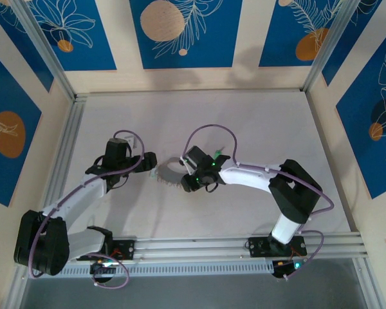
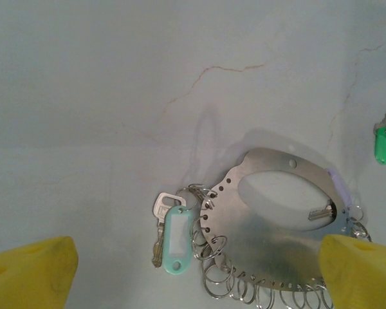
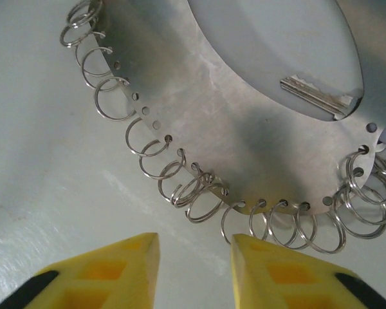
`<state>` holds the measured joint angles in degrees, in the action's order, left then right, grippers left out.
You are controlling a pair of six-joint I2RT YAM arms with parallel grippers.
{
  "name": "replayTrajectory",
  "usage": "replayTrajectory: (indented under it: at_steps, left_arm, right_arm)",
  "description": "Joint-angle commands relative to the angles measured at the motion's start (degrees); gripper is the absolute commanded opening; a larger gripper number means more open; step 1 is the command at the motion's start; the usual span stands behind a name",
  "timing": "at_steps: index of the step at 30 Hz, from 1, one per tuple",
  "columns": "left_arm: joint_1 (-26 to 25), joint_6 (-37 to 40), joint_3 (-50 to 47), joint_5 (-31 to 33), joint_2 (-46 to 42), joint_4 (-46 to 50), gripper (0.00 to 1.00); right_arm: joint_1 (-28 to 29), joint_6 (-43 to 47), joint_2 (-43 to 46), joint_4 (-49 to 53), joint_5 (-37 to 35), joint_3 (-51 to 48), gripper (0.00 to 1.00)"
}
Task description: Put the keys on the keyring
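Note:
The keyring is an oval steel plate with several split rings hung along its edge. The green-headed key lies loose on the table beyond the plate, beside the right arm. My left gripper is open, its yellow fingers spread wide, one over the plate's near edge. My right gripper is closing, with nothing yet between its fingers. Its right fingertip sits just under a hanging ring.
A silver key with a teal tag hangs from a ring at the plate's left end. Another silver key with a pale purple tag lies in the plate's oval opening. The table is walled on three sides.

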<state>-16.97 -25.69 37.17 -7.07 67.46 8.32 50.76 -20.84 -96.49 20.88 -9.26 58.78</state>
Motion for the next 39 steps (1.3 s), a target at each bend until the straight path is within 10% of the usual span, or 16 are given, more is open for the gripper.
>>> replayTrajectory:
  at_steps: [1, 39]
  left_arm:
    - [0.4, -0.7, -0.1, -1.0, -1.1, -1.3, 0.95]
    - [0.4, -1.4, 0.0, -2.8, -4.0, -0.4, 0.95]
  right_arm:
    - [1.0, 0.2, -0.8, 1.6, -0.8, 1.3, 0.29]
    - [4.0, 4.5, -8.3, 3.0, -9.4, 6.0, 0.28]
